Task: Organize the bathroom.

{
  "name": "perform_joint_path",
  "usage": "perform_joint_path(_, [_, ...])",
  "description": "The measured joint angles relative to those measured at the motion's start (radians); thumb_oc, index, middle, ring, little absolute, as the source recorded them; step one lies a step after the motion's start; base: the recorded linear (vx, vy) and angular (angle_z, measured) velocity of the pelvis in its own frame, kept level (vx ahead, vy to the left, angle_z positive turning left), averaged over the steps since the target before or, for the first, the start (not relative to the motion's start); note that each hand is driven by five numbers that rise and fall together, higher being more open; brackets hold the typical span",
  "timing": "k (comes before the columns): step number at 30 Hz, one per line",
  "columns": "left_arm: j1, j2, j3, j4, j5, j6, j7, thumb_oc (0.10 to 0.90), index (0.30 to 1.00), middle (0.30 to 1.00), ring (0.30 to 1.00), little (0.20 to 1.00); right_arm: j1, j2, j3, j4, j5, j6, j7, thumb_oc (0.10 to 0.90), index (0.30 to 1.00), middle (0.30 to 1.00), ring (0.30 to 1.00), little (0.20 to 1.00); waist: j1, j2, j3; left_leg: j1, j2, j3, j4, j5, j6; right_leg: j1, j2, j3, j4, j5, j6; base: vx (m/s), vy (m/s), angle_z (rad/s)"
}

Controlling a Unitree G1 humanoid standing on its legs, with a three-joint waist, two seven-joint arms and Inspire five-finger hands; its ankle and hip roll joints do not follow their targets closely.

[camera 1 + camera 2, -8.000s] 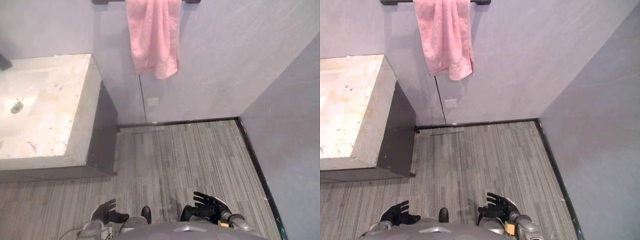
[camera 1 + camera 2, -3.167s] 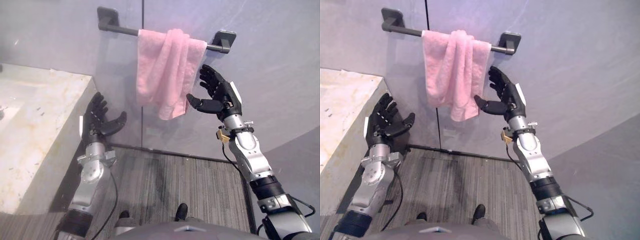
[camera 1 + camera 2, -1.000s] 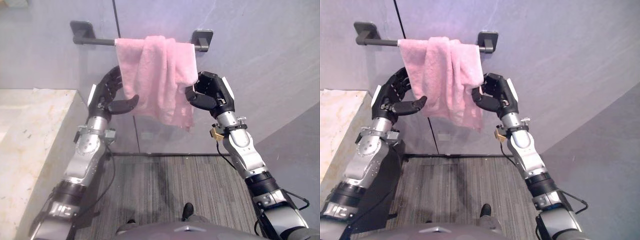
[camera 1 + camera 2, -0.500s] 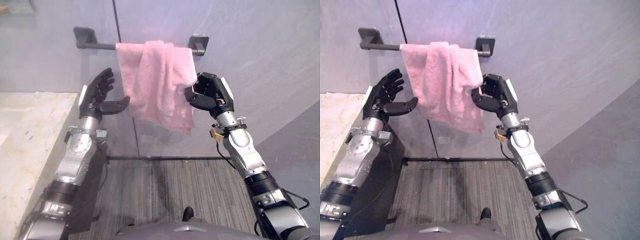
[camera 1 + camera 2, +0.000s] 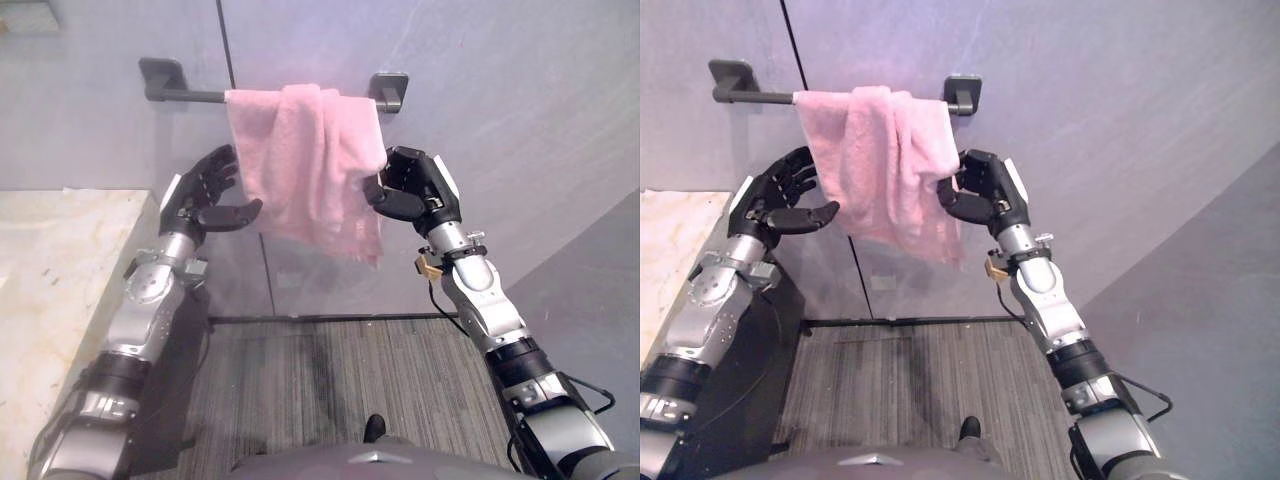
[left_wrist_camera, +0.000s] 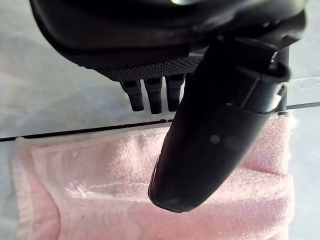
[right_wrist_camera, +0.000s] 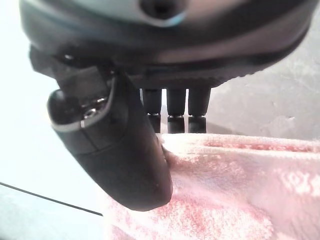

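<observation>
At the far left a pale stone counter (image 5: 50,270) is being shown, set against the grey wall (image 5: 520,110). Beside it the left robot hand (image 5: 205,195) is being held up at the towel's left edge, with its fingers (image 5: 790,180) loosely spread and its thumb (image 6: 215,130) stretched out across the front of the cloth; nothing is being gripped by it, and it cannot be told whether the cloth is being touched.

A pink towel (image 5: 310,170) is being carried by a dark bar (image 5: 190,96) fixed to the wall, draped in bunched, uneven folds over the bar's right half, with its lower edge hanging lower on the right than on the left. The bar's left part is being left bare.

At the towel's right edge the right robot hand (image 5: 415,185) is being kept clenched on the cloth: the fingers (image 7: 175,112) are being curled behind the edge and the thumb (image 7: 125,160) pressed against the front, so that the edge is being pinched between them. Below, a grey striped floor (image 5: 330,380) is being shown.
</observation>
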Motion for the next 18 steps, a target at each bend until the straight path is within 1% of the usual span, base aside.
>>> perform_joint_path(4, [-0.009, 0.000, 0.000, 0.000, 0.000, -0.002, -0.002, 0.800, 0.900, 0.900, 0.900, 0.900, 0.000, 0.000, 0.007, 0.001, 0.000, 0.000, 0.003, 0.411, 0.316, 0.316, 0.316, 0.316, -0.002, -0.001, -0.005, 0.006, -0.001, 0.011, 0.000, 0.000, 0.000, 0.000, 0.000, 0.009, 0.000, 0.000, 0.000, 0.01, -0.004, -0.06])
perform_joint_path(5, [-0.009, 0.000, 0.000, 0.001, 0.000, -0.002, -0.002, 0.767, 0.851, 0.851, 0.851, 0.851, 0.000, 0.000, 0.007, 0.002, 0.000, 0.000, 0.007, 0.414, 0.321, 0.321, 0.321, 0.321, -0.002, -0.002, -0.006, 0.008, -0.002, 0.013, 0.000, -0.001, -0.001, 0.000, 0.000, 0.012, 0.000, 0.000, 0.000, 0.02, -0.005, -0.08])
perform_joint_path(6, [-0.009, 0.000, 0.000, 0.005, 0.000, -0.002, -0.003, 0.664, 0.695, 0.695, 0.695, 0.695, 0.000, 0.000, 0.007, 0.007, 0.000, 0.000, 0.010, 0.413, 0.319, 0.319, 0.319, 0.319, 0.000, -0.003, -0.007, 0.010, -0.003, 0.016, 0.000, -0.002, 0.000, 0.000, 0.000, 0.018, 0.000, 0.000, 0.000, 0.02, -0.007, -0.09])
perform_joint_path(7, [-0.009, 0.000, 0.000, 0.009, 0.000, -0.003, -0.003, 0.599, 0.599, 0.599, 0.599, 0.599, 0.000, 0.001, 0.007, 0.009, 0.000, 0.001, 0.015, 0.409, 0.314, 0.314, 0.314, 0.314, 0.000, -0.005, -0.007, 0.012, -0.004, 0.020, 0.000, -0.004, 0.000, 0.000, 0.000, 0.021, 0.000, 0.000, 0.000, 0.02, -0.006, -0.08])
perform_joint_path(8, [-0.009, 0.000, 0.000, 0.011, 0.000, -0.003, -0.003, 0.585, 0.578, 0.578, 0.578, 0.578, 0.000, 0.001, 0.007, 0.010, 0.000, 0.001, 0.016, 0.403, 0.305, 0.305, 0.305, 0.305, 0.000, -0.005, -0.008, 0.013, -0.004, 0.021, 0.000, -0.005, 0.001, 0.000, 0.000, 0.023, 0.000, 0.000, 0.000, 0.02, -0.004, -0.07])
perform_joint_path(9, [-0.009, 0.000, 0.000, 0.015, 0.000, -0.003, -0.004, 0.562, 0.542, 0.542, 0.542, 0.542, 0.000, 0.004, 0.007, 0.010, 0.000, 0.001, 0.016, 0.403, 0.305, 0.305, 0.305, 0.305, -0.002, -0.006, -0.008, 0.014, -0.005, 0.023, 0.000, -0.006, 0.001, 0.000, 0.000, 0.024, 0.000, 0.001, 0.000, 0.02, -0.003, -0.05])
perform_joint_path(10, [-0.010, 0.000, 0.000, 0.021, 0.001, -0.003, -0.005, 0.435, 0.352, 0.352, 0.352, 0.352, 0.000, 0.011, 0.006, 0.010, 0.000, 0.001, 0.016, 0.402, 0.302, 0.302, 0.302, 0.302, -0.003, -0.007, -0.010, 0.014, -0.005, 0.023, 0.000, -0.006, 0.001, 0.000, 0.000, 0.025, 0.000, 0.001, 0.001, 0.01, -0.002, -0.03])
perform_joint_path(11, [-0.010, 0.000, 0.000, 0.025, 0.003, -0.003, -0.002, 0.400, 0.300, 0.300, 0.300, 0.300, 0.000, 0.022, 0.006, 0.010, 0.000, 0.001, 0.017, 0.400, 0.300, 0.300, 0.300, 0.300, -0.008, -0.008, -0.011, 0.014, -0.005, 0.024, 0.000, -0.006, 0.001, 0.000, 0.000, 0.025, 0.000, 0.001, 0.001, 0.00, 0.000, 0.00])
perform_joint_path(16, [-0.012, 0.000, 0.000, 0.044, 0.007, -0.004, 0.016, 0.400, 0.300, 0.300, 0.300, 0.300, 0.000, 0.038, 0.008, 0.010, 0.000, 0.001, 0.020, 0.400, 0.300, 0.300, 0.300, 0.300, -0.022, -0.009, -0.012, 0.014, -0.005, 0.024, 0.000, -0.007, 0.001, 0.000, 0.000, 0.025, 0.000, 0.001, 0.001, 0.00, 0.000, 0.00])
perform_joint_path(18, [-0.014, 0.000, 0.000, 0.051, 0.009, -0.014, 0.047, 0.400, 0.300, 0.300, 0.300, 0.300, 0.000, 0.038, 0.008, 0.010, 0.000, 0.001, 0.024, 0.400, 0.300, 0.300, 0.300, 0.300, -0.023, -0.009, -0.012, 0.015, -0.005, 0.027, 0.000, -0.007, 0.001, -0.001, 0.000, 0.025, 0.000, 0.001, 0.001, 0.00, 0.000, 0.00])
